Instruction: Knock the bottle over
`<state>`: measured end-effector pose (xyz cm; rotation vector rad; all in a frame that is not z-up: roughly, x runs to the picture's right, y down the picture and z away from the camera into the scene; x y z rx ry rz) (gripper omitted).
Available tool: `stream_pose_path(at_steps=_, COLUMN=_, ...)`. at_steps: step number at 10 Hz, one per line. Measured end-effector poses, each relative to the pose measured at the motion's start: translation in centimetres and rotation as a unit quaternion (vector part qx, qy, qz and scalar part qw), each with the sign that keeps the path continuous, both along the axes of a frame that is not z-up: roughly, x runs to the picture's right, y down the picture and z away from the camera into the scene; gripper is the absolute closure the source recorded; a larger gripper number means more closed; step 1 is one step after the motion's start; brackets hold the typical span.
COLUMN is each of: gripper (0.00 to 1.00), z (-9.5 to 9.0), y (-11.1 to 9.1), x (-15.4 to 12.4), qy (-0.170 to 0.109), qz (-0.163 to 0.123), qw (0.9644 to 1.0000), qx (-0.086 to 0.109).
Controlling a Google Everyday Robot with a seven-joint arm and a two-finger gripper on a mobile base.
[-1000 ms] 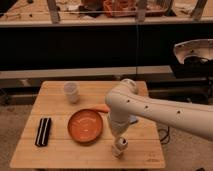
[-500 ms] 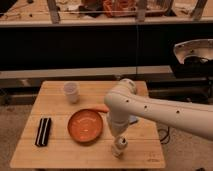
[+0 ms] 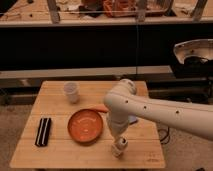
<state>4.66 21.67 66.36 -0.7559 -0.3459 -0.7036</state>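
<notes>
the robot's white gripper (image 3: 119, 148) hangs low over the wooden table's (image 3: 60, 155) front edge, right of the round orange plate (image 3: 85, 126), just above the small whitish-beige plastic bottle, so a short sideways push should topple it.

A light wooden table (image 3: 60, 156) stands on a speckled floor (image 3: 14, 117). Behind it runs a long dark counter front (image 3: 75, 50), possibly a workbench, its top cluttered. The gripper (image 3: 118, 147) hangs low over the table's front right area.
</notes>
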Motion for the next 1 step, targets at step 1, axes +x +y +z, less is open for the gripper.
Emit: stream_pose_path(at_steps=1, gripper=1.0, z=0.0, y=-0.01, x=0.1, qy=0.0, qz=0.0, qw=1.0, qx=0.0)
